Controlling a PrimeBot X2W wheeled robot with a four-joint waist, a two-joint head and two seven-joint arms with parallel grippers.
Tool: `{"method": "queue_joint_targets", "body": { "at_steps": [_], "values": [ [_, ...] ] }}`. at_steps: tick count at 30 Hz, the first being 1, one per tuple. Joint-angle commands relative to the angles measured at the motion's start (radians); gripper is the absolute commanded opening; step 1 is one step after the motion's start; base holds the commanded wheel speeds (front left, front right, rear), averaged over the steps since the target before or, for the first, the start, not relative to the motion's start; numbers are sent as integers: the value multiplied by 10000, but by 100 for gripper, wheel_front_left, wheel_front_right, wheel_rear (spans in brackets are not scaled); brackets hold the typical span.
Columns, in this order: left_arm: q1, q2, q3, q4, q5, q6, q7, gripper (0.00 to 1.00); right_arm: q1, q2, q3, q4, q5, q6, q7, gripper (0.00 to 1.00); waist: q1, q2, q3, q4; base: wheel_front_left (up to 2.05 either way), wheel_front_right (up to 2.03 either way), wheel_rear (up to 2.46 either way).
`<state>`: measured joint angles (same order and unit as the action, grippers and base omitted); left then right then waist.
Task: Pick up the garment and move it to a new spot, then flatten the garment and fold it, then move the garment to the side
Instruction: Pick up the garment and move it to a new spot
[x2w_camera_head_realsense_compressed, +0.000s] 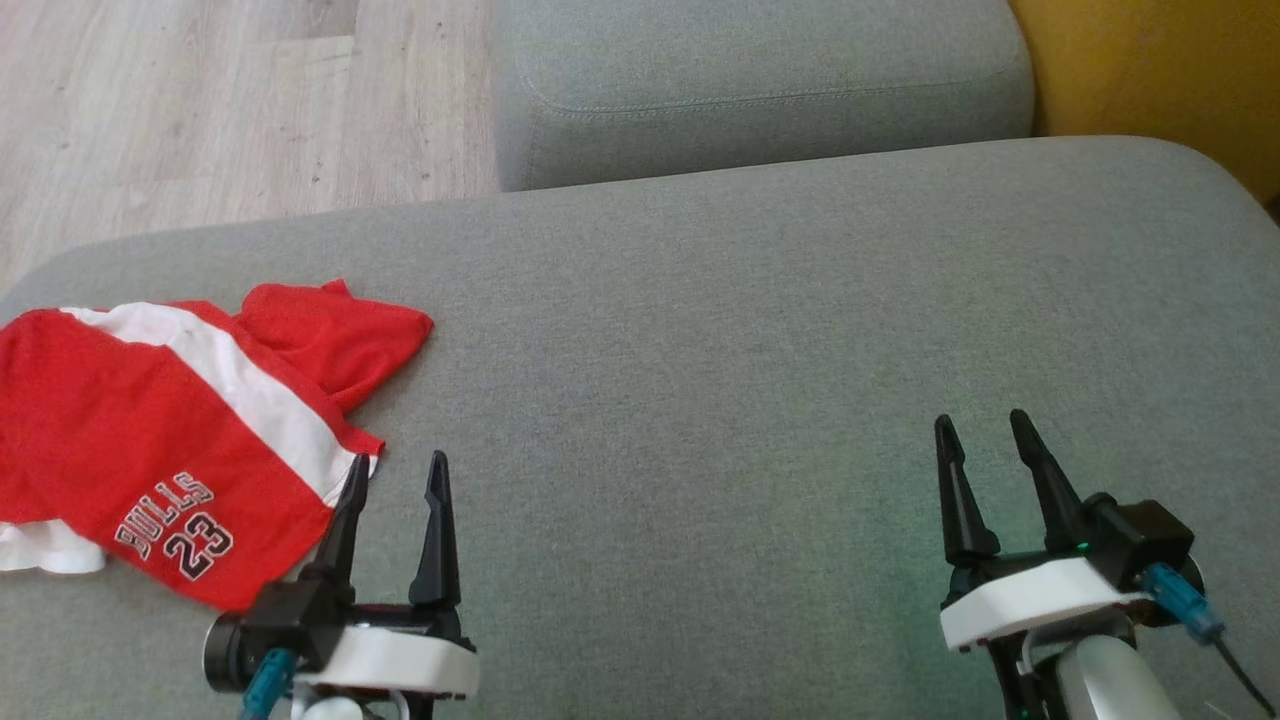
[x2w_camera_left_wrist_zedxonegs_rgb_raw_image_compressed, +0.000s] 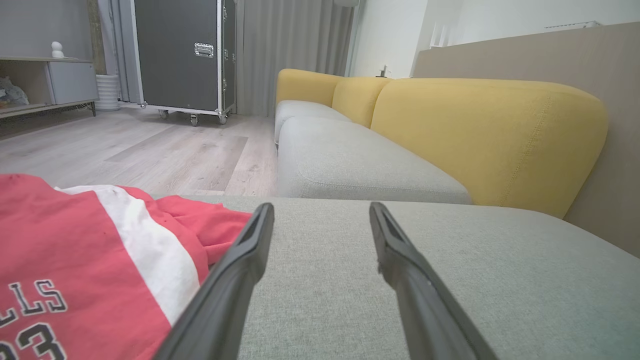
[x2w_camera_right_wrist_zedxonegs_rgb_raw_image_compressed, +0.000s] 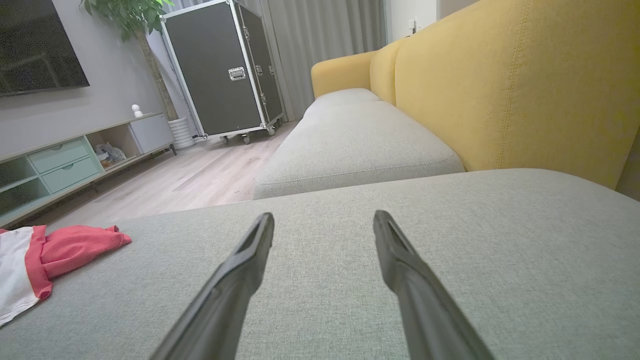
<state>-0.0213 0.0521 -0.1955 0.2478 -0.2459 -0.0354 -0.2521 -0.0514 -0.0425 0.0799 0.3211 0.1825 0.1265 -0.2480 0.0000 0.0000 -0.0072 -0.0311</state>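
The garment is a pair of red shorts with a white stripe and "BULLS 23" print. It lies loosely spread at the left edge of the grey sofa seat. My left gripper is open just right of its near corner, one finger overlapping the hem in the head view. In the left wrist view the garment lies left of the open left gripper, with bare cushion between the fingers. My right gripper stands open over bare cushion far to the right. The right wrist view shows the garment at far left.
A second grey cushion adjoins at the back, with a yellow backrest to the right. Wooden floor lies beyond the seat's left and far edge. A black wheeled case and a TV cabinet stand across the room.
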Motion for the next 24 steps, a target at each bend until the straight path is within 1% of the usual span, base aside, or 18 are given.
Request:
{"method": "queue_joint_targets", "body": {
  "at_steps": [1, 8, 11, 15, 23, 24],
  "values": [
    [-362, -14, 357, -406, 3, 41, -97, 100, -429, -77, 236, -246, -24, 42, -137, 100, 0, 0, 4, 2, 0, 0, 0],
    [-341, -16, 319, -409, -146, 104, -97, 100, -474, -77, 215, -264, -30, 42, -137, 100, 0, 0, -46, 36, 0, 0, 0],
    [-327, -17, 310, -341, -118, 140, -97, 100, -438, -77, 276, -299, 11, 42, -137, 100, 0, 0, -107, 163, 0, 0, 0],
    [-266, -17, 390, -324, 17, 212, -97, 100, -349, -77, 515, -386, 159, 42, -137, 100, 0, 0, -233, 464, 0, 0, 0],
    [-70, -17, 1011, -263, 358, 183, -97, 100, -178, -77, 1066, -457, 503, 42, -138, 100, 0, 0, -500, 1342, 0, 0, 0],
    [-70, -17, 1011, -263, 358, 183, -97, 100, -178, -77, 1066, -457, 503, 42, -138, 100, 0, 0, -500, 1342, 0, 0, 0]
  ]
}}
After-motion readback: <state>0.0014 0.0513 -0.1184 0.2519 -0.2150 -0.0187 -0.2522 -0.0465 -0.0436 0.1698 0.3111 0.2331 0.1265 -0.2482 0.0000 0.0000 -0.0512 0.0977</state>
